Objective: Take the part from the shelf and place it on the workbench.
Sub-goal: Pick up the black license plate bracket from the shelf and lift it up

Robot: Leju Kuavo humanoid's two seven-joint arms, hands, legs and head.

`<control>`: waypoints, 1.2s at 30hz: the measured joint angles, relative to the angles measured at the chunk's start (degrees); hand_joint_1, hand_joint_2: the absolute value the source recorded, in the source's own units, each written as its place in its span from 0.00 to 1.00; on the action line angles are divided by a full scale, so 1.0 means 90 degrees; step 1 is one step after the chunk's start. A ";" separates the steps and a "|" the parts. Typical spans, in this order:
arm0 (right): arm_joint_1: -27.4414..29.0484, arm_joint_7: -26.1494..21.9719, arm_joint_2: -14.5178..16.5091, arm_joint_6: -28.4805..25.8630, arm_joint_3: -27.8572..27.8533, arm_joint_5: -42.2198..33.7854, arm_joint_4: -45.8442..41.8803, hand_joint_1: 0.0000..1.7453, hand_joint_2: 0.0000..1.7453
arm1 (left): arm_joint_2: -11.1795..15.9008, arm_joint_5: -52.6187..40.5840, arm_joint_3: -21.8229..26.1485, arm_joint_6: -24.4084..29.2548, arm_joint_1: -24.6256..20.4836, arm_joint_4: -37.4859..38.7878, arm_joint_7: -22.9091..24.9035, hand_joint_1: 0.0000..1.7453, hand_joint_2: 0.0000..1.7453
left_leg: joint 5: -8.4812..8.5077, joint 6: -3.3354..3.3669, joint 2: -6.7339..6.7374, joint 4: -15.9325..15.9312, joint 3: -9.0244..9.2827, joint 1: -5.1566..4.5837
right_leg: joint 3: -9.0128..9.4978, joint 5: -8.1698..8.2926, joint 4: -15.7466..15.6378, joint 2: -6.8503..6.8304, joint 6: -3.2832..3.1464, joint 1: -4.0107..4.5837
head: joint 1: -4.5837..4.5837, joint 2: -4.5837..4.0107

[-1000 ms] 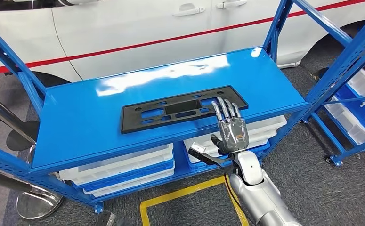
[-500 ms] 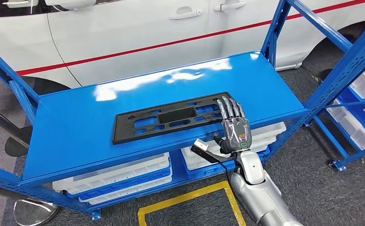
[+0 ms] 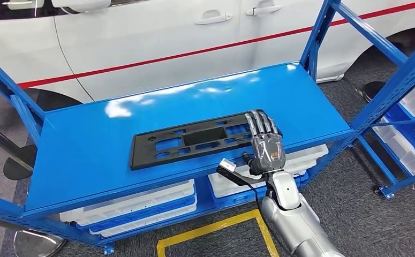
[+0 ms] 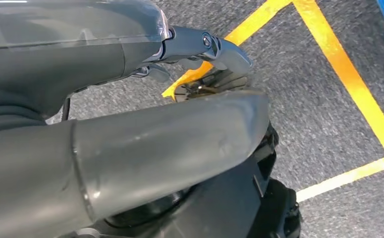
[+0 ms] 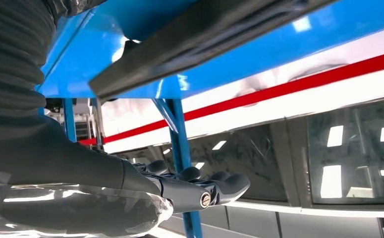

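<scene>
Right hand (image 3: 266,143) over the part's (image 3: 194,139) end on the shelf (image 3: 87,155) — fingers straight and spread, gripping nothing.

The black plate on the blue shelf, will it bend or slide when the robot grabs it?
The black plate looks like thin moulded plastic with many cut-outs, so probably light and a bit bendy if lifted by one end. It lies flat on the glossy shelf, so it may slide under the right hand.
</scene>
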 joint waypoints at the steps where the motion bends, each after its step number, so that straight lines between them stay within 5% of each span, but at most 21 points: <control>1: -0.0003 0.0000 0.0001 -0.0001 -0.0001 0.0001 0.0000 0.00 1.00 | 0.0001 0.0023 -0.0004 -0.0012 -0.0008 0.0014 -0.0013 0.00 0.00 | 0.0023 0.0028 0.0008 -0.0063 0.0043 0.0019 | -0.0081 -0.0117 0.0191 -0.0001 0.0024 0.0004 | 0.0001 0.0000; 4: 0.0022 -0.0007 0.0001 -0.0003 -0.0001 -0.0004 0.0024 0.00 1.00 | 0.0002 0.0090 -0.0036 -0.0046 -0.0064 0.0073 -0.0060 0.00 0.00 | 0.0015 0.0075 0.0013 -0.0095 0.0080 0.0029 | -0.0659 -0.0593 0.1283 -0.0003 0.0090 -0.0021 | 0.0002 0.0000; 6: 0.0050 -0.0012 0.0001 -0.0004 -0.0001 -0.0005 0.0050 0.00 1.00 | 0.0002 0.0132 -0.0073 -0.0058 -0.0089 0.0112 -0.0091 0.00 0.00 | -0.0016 0.0069 0.0007 -0.0070 0.0088 0.0035 | -0.0842 -0.0526 0.1511 -0.0008 0.0134 -0.0056 | 0.0001 0.0000; 10: 0.0037 -0.0024 0.0003 -0.0002 -0.0001 0.0000 0.0066 0.00 1.00 | 0.0004 0.0207 -0.0143 -0.0067 -0.0114 0.0162 -0.0143 0.00 0.00 | -0.0173 -0.0053 -0.0006 0.0128 0.0069 0.0051 | -0.0278 0.0179 0.0217 -0.0022 0.0155 -0.0097 | 0.0002 0.0000; 15: 0.0032 -0.0143 0.0016 0.0053 0.0037 0.0084 0.0107 0.00 1.00 | 0.0016 0.0277 -0.0196 -0.0092 -0.0181 0.0205 -0.0174 0.00 0.00 | -0.0297 -0.0202 -0.0006 0.0274 0.0016 0.0061 | -0.0183 0.0185 0.0007 -0.0010 -0.0032 -0.0074 | 0.0000 0.0000; 19: 0.0035 -0.0177 0.0068 0.0084 0.0136 0.0132 0.0171 0.00 1.00 | 0.0021 0.0307 -0.0244 -0.0114 -0.0220 0.0245 -0.0197 0.00 0.00 | -0.0930 -0.0309 -0.0001 0.1545 -0.0590 0.0100 | -0.0153 0.0181 -0.0026 -0.0027 -0.0121 -0.0074 | -0.0001 0.0000; 21: 0.0043 -0.0177 0.0075 0.0092 0.0176 0.0133 0.0214 0.00 1.00 | 0.0021 0.0317 -0.0270 -0.0121 -0.0216 0.0271 -0.0207 0.00 0.00 | -0.0940 -0.0320 -0.0001 0.1888 -0.0790 0.0112 | -0.0146 0.0173 -0.0024 -0.0030 -0.0128 -0.0063 | -0.0001 0.0000; 25: 0.0041 -0.0175 0.0076 0.0088 0.0227 0.0126 0.0257 0.00 1.00 | 0.0024 0.0358 -0.0306 -0.0133 -0.0229 0.0299 -0.0239 0.00 0.00 | -0.0204 -0.0251 -0.0002 0.0512 -0.0168 0.0104 | -0.0107 0.0154 -0.0024 -0.0023 -0.0093 -0.0052 | 0.0001 0.0000; 30: 0.0040 -0.0175 0.0102 0.0083 0.0258 0.0110 0.0310 0.00 1.00 | 0.0041 0.0396 -0.0323 -0.0138 -0.0256 0.0313 -0.0261 0.00 0.00 | -0.0099 -0.0094 -0.0009 0.0079 0.0020 0.0072 | -0.0116 0.0139 -0.0024 -0.0026 0.0067 -0.0053 | 0.0002 0.0000; 32: 0.0037 -0.0175 0.0106 0.0080 0.0271 0.0100 0.0325 0.00 1.00 | 0.0044 0.0408 -0.0333 -0.0143 -0.0270 0.0314 -0.0270 0.00 0.00 | -0.0050 -0.0011 0.0003 -0.0007 0.0064 0.0092 | -0.0294 -0.0118 0.0379 -0.0024 0.0098 -0.0050 | 0.0004 0.0000; 34: 0.0056 -0.0175 0.0106 0.0080 0.0280 0.0077 0.0347 0.00 1.00 | 0.0049 0.0412 -0.0353 -0.0149 -0.0283 0.0316 -0.0283 0.00 0.00 | -0.0050 0.0029 0.0009 -0.0012 0.0069 0.0070 | -0.0668 -0.0498 0.1166 -0.0023 0.0107 -0.0053 | 0.0004 0.0000; 36: 0.0091 -0.0175 0.0106 0.0080 0.0288 0.0052 0.0376 0.00 1.00 | 0.0055 0.0413 -0.0370 -0.0152 -0.0283 0.0324 -0.0294 0.00 0.00 | -0.0062 0.0038 0.0004 0.0006 0.0069 0.0060 | -0.0901 -0.0582 0.1614 -0.0024 0.0119 -0.0057 | 0.0003 0.0000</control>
